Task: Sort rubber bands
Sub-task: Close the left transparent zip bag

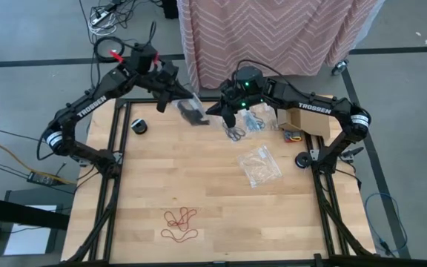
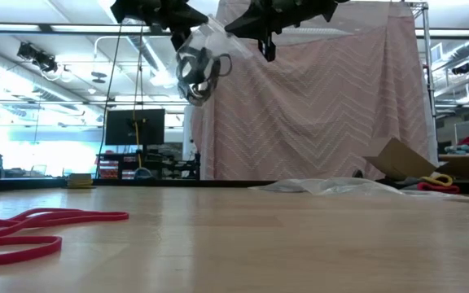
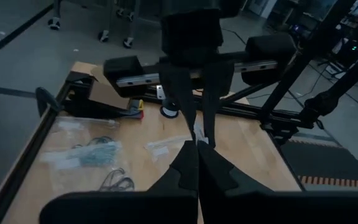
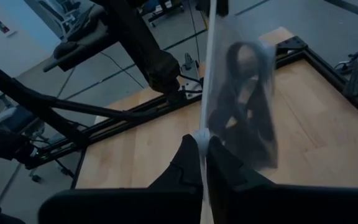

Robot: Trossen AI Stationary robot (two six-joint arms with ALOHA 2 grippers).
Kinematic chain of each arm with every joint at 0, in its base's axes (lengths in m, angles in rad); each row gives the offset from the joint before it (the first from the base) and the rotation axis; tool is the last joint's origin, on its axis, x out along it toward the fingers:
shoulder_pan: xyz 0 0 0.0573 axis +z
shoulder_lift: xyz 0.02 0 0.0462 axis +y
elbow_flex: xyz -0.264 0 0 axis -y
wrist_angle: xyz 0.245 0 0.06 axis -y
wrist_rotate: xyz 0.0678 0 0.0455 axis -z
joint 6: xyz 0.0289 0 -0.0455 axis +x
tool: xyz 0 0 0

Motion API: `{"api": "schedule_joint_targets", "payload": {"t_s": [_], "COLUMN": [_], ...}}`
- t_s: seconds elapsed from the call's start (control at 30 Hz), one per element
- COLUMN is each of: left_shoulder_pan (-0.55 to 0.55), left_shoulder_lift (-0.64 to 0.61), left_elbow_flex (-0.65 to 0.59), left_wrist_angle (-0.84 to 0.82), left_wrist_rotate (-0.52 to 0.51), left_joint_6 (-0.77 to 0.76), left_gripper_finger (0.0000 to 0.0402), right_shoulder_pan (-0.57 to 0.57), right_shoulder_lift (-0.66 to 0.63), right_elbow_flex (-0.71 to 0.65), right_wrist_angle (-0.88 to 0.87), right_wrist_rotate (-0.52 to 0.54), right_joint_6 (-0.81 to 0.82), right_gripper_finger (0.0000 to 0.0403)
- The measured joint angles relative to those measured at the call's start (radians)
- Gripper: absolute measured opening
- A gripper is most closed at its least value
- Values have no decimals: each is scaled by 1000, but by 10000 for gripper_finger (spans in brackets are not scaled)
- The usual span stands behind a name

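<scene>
Both grippers clenched on clear bag point(image 1: 192, 111) of black bands point(image 4: 248, 102), held aloft at table's far side: L gripper point(image 1: 186, 99), R gripper point(image 1: 215, 110). Film thin, slippery, tears easy; bands light, floppy. Pinch bag edge.

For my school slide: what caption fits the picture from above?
Both grippers, left and right, pinch a clear bag of dark rubber bands above the table.
</scene>
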Motion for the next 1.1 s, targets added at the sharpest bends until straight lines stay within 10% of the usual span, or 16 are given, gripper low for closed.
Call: {"api": "schedule_joint_targets", "payload": {"t_s": [0.87, 1.1], "left_shoulder_pan": [127, 127], "left_shoulder_lift": [-2, 7], "left_elbow_flex": [164, 154], "left_wrist_angle": [-252, -289], "left_wrist_rotate": [-61, -61], "left_joint_6": [160, 187], "left_gripper_finger": [0, 0], "right_shoulder_pan": [1, -9], "right_shoulder_lift": [0, 0], "right_elbow_flex": [-3, -4], "right_wrist_angle": [-10, 76], "right_wrist_rotate": [6, -3], "right_joint_6": [0, -18], "right_gripper_finger": [0, 72]}}
